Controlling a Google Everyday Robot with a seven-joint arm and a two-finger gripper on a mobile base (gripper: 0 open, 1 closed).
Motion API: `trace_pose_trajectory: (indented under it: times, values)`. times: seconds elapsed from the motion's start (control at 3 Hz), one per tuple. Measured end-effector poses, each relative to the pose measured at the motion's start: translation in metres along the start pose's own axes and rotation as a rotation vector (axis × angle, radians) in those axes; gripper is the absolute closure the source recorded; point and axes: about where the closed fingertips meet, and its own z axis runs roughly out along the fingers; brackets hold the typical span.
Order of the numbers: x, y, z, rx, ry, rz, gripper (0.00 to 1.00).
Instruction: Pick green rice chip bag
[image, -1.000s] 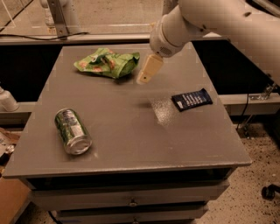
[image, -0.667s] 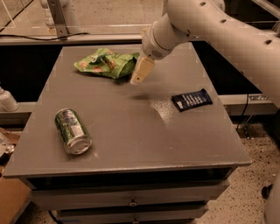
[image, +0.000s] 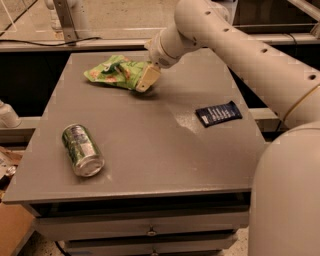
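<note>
The green rice chip bag (image: 114, 71) lies crumpled at the back left of the grey table (image: 150, 145), bright light-green with orange-tan chip pictures. My gripper (image: 144, 83) hangs from the white arm that reaches in from the right. Its tan fingers (image: 148, 78) point down at the bag's right end and overlap its edge. I cannot see whether they touch or hold the bag.
A shiny green-and-silver drink can (image: 82, 150) lies on its side at the front left. A small flat dark blue wrapper (image: 218, 113) lies at the right. The white arm (image: 260, 65) spans the table's back right. Drawers sit under the tabletop.
My gripper has moved left and down, from right of the bag to its right end. The bag, can and wrapper have not moved.
</note>
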Motion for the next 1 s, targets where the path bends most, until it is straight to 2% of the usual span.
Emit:
trace_pose_trajectory:
  times: [0.33, 1.0]
  values:
    - [-0.005, -0.008, 0.011, 0.0, -0.021, 0.009, 0.41]
    - [-0.002, -0.014, -0.003, 0.034, -0.033, 0.034, 0.87]
